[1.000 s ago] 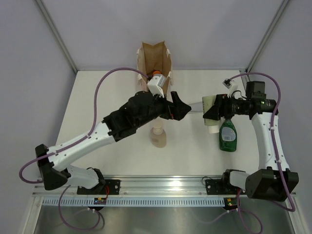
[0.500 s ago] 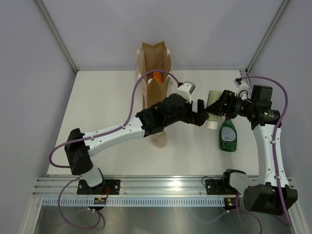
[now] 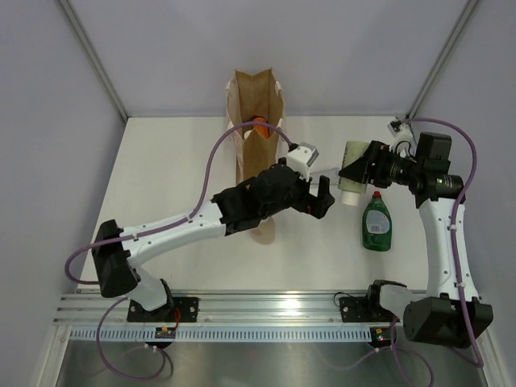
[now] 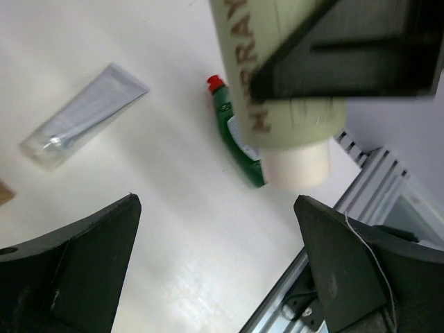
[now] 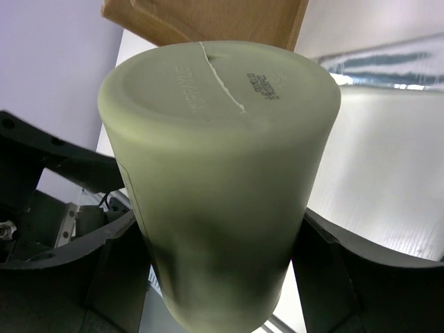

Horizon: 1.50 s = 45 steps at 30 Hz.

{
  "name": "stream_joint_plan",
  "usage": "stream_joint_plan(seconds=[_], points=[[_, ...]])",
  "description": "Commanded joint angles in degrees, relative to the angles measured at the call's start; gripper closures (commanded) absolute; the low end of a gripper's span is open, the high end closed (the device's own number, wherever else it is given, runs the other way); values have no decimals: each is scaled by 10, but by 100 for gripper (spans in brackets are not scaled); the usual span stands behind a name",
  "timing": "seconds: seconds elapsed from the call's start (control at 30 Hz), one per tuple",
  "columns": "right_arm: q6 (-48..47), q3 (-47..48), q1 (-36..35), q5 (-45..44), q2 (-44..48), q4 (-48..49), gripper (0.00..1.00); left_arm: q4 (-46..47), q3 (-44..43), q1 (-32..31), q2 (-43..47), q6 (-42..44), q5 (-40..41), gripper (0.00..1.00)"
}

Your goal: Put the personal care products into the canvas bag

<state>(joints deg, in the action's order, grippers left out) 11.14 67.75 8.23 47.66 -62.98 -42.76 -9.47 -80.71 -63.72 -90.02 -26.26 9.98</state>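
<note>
Since the frame half a second earlier, your left end effector (image 3: 322, 198) has eased back from the right arm's load. Your right end effector (image 3: 363, 167) has carried its bottle slightly toward the far side of the table.

The right end effector is clamped around a pale green cylindrical plastic bottle (image 3: 351, 165) with a whitish cap. It is held above the table with the cap pointing toward the near edge. The left end effector stands with its fingers spread wide, holding nothing, just beside that cap.

A dark green bottle with a red cap (image 3: 376, 223) lies on the white table (image 3: 177, 161) near the held bottle, with a flat silver tube (image 4: 82, 114) lying near it. A beige-pink bottle (image 3: 262, 231) shows partly under the left arm. The tall tan canvas bag (image 3: 256, 93) stands at the table's far edge, and an orange bottle (image 3: 260, 126) shows in its open top.
</note>
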Motion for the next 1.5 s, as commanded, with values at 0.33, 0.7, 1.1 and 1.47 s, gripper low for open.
stream_joint_plan(seconds=[0.33, 0.7, 1.1, 1.47], points=[[-68, 365, -211, -155, -264, 31, 100, -167, 139, -1, 293, 140, 215, 1], [51, 823, -299, -270, -602, 78, 100, -220, 299, -2, 508, 25, 273, 1], [24, 793, -363, -430, -704, 258, 100, -246, 348, -1, 556, -19, 274, 1], [-49, 652, -372, -430, -684, 227, 73, -165, 421, -2, 564, -25, 223, 1]])
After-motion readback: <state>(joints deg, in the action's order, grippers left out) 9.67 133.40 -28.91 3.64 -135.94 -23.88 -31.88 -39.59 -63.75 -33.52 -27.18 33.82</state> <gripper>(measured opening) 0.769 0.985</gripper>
